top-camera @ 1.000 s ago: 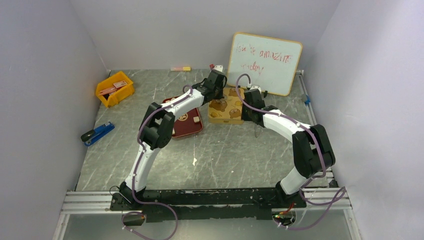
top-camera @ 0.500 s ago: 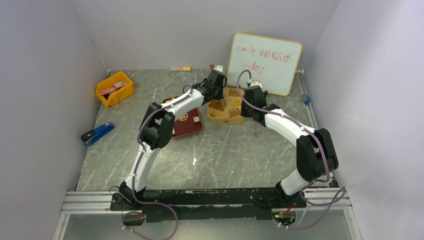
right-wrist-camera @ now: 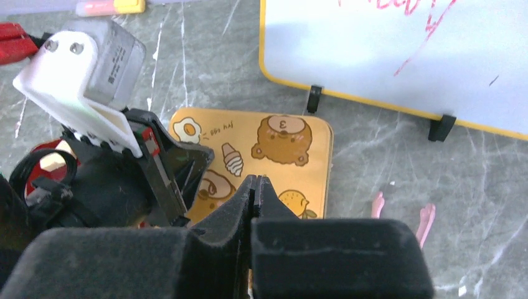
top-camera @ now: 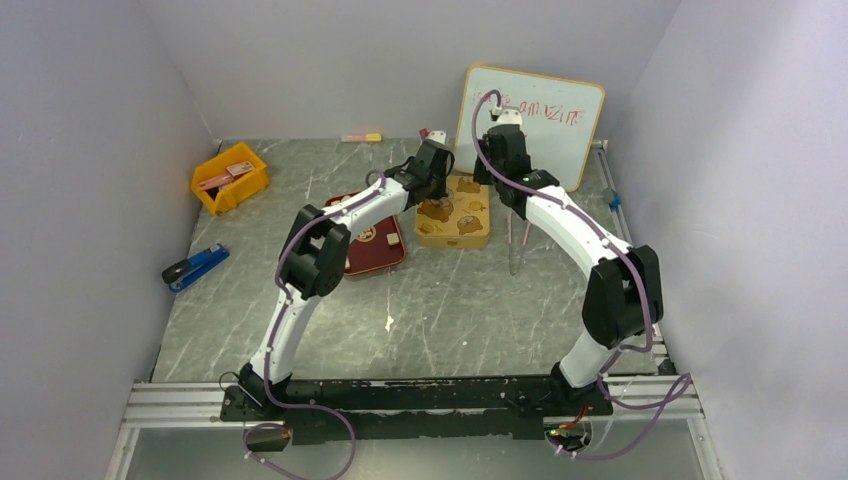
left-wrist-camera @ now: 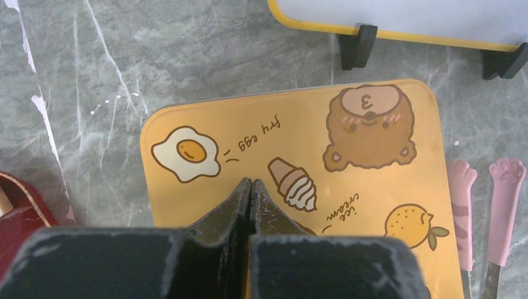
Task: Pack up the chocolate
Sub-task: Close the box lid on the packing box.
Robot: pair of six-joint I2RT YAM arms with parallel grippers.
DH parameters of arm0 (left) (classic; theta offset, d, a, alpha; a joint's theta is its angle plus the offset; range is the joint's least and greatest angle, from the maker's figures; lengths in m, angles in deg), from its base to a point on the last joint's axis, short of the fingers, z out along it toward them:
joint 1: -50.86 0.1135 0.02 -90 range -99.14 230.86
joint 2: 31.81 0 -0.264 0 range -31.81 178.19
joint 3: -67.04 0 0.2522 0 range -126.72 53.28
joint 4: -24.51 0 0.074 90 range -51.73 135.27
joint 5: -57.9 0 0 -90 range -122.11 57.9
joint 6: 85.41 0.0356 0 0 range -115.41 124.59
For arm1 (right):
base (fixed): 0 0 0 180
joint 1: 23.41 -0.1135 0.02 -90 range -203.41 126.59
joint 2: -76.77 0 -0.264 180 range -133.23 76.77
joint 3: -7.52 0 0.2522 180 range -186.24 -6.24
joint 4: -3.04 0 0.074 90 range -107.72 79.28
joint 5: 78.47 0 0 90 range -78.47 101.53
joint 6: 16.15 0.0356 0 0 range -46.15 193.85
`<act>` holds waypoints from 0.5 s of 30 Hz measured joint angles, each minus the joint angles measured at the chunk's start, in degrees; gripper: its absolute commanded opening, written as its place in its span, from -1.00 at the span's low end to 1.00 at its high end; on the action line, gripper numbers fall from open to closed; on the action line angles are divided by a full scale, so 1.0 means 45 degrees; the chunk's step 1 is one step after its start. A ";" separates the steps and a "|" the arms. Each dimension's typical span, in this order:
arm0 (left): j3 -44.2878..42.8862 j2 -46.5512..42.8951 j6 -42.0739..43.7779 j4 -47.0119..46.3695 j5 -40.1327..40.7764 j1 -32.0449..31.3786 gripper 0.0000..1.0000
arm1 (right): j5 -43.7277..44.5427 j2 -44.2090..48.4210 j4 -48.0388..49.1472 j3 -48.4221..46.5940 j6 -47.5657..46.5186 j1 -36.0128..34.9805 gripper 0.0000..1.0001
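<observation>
Small pale chocolate pieces (top-camera: 367, 236) sit in a dark red tray (top-camera: 375, 262) left of centre on a grey marbled table (top-camera: 450, 310). Just right of the tray lies a gold tin (top-camera: 460, 226) printed with bears. The left gripper (left-wrist-camera: 250, 184) is above the tin, fingers pressed together and holding nothing. The right gripper (right-wrist-camera: 257, 180) is above it too, equally closed and empty. Pink paw-tipped tongs (left-wrist-camera: 492, 212) lie beside the tin's right edge, and a whiteboard (top-camera: 530, 125) stands behind.
</observation>
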 measured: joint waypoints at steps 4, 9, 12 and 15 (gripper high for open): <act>-0.0219 0.0165 -0.0005 -0.0044 -0.0010 -0.0034 -0.90 | 0.0204 -0.0636 -0.0136 -0.0797 -0.0160 0.0000 -1.00; -0.0491 0.0355 0.0000 -0.0058 -0.0005 -0.0160 -0.90 | 0.0350 -0.1248 -0.0194 -0.1258 -0.0248 0.0000 -1.00; -0.0510 0.0379 0.0000 -0.0078 -0.0010 -0.0267 -0.90 | 0.0466 -0.1491 -0.0311 -0.1258 -0.0248 0.0000 -1.00; -0.0510 0.0379 0.0000 -0.0073 -0.0005 -0.0355 -0.90 | 0.0612 -0.1763 -0.0379 -0.1258 -0.0243 0.0000 -1.00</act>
